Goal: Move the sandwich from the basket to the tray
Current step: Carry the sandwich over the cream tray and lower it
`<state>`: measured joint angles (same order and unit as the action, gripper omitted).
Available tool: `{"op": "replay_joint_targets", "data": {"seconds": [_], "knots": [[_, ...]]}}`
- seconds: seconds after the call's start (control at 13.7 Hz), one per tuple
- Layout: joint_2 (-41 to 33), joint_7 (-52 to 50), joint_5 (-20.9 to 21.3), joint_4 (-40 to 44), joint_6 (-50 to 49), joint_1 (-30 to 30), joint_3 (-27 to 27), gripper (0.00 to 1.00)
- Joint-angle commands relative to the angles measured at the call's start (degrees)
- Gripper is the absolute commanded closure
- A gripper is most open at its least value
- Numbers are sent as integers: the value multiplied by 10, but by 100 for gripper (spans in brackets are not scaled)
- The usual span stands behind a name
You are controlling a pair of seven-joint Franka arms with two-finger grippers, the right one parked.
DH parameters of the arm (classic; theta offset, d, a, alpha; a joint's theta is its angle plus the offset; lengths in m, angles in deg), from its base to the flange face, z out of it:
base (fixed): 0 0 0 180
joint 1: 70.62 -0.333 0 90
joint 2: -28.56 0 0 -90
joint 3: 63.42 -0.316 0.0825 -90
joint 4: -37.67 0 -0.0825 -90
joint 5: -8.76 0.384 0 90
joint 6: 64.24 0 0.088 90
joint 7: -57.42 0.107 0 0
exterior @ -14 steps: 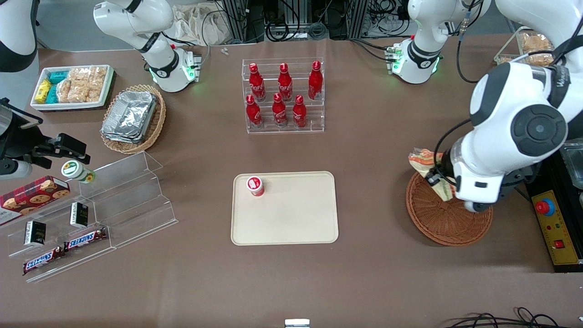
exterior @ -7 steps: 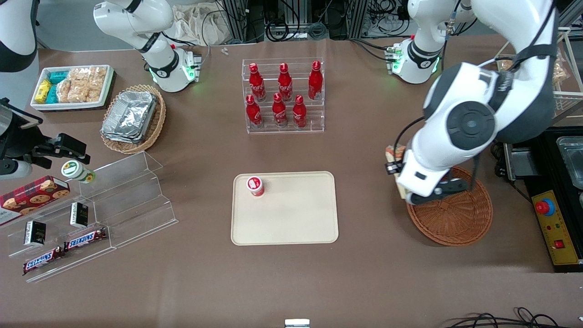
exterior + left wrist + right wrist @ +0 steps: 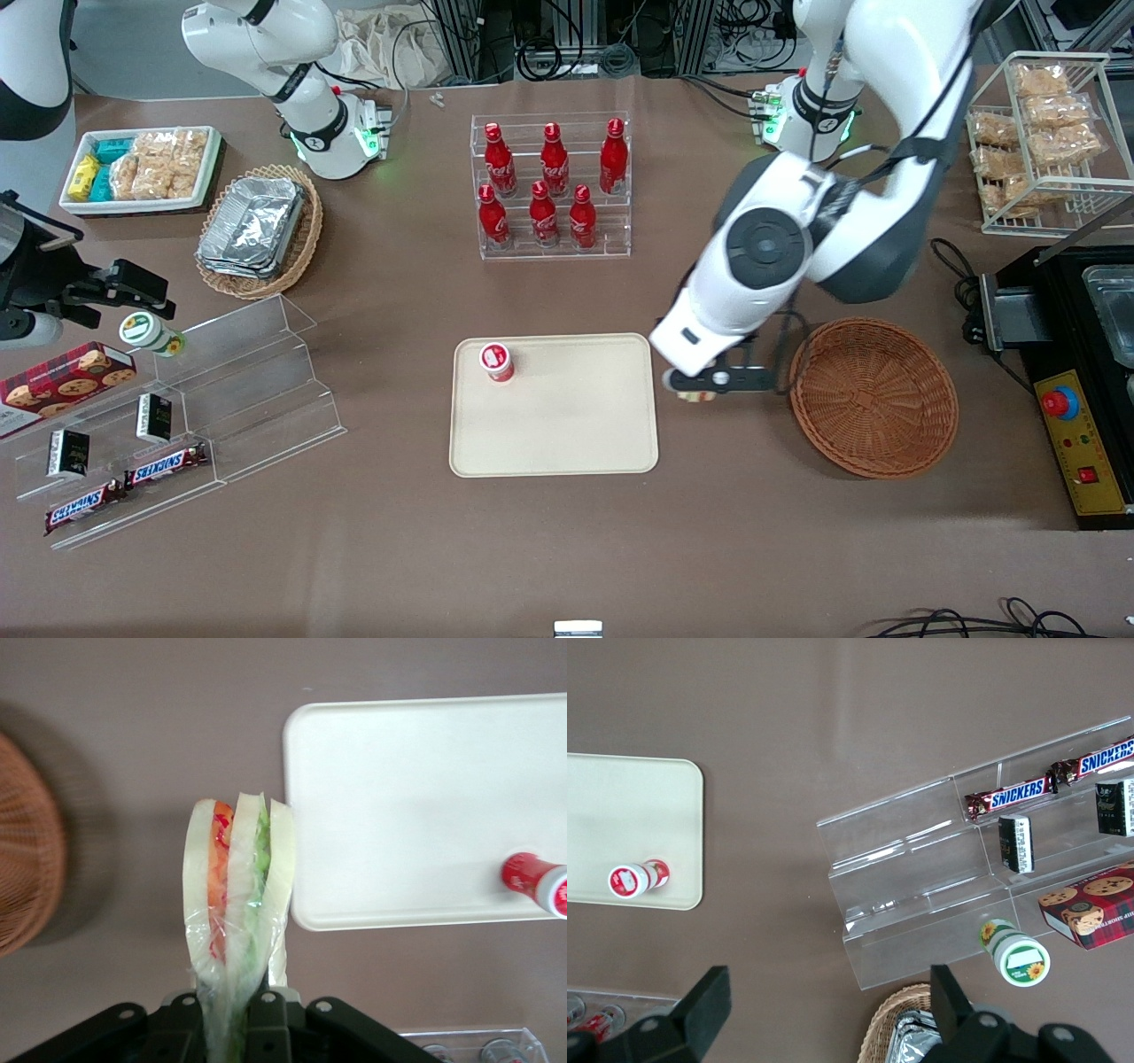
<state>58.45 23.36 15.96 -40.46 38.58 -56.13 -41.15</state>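
Note:
In the left wrist view, my gripper (image 3: 237, 1001) is shut on the clear-wrapped sandwich (image 3: 237, 895), whose white bread, orange and green layers point away from the fingers. In the front view the gripper (image 3: 702, 386) hangs over the brown table, between the wicker basket (image 3: 873, 399) and the cream tray (image 3: 576, 416), close to the tray's rim. There the arm hides nearly all of the sandwich. The basket (image 3: 22, 868) holds nothing. The sandwich's tip hangs beside the rim of the tray (image 3: 416, 806).
A small red-capped bottle (image 3: 497, 361) stands on the tray. A rack of red cola bottles (image 3: 551, 186) is farther from the front camera. An acrylic shelf with snack bars (image 3: 177, 416), a foil-container basket (image 3: 257, 226), and a wire rack (image 3: 1036, 133) stand around.
My gripper has carried the sandwich from above the basket across toward the tray's edge. The basket, partly covered by the arm before, now shows whole.

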Motion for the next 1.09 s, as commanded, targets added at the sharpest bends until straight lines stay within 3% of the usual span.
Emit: {"op": "replay_joint_targets", "data": {"seconds": [0.0,0.29,0.88,0.95,1.02], "knots": [[43,-2,8,6,47,13,-4,100],[107,-4,52,5,125,34,-5,100],[175,-6,48,6,193,34,-5,99],[177,-8,46,6,193,34,-5,95],[177,-15,45,6,193,35,-5,79]]}}
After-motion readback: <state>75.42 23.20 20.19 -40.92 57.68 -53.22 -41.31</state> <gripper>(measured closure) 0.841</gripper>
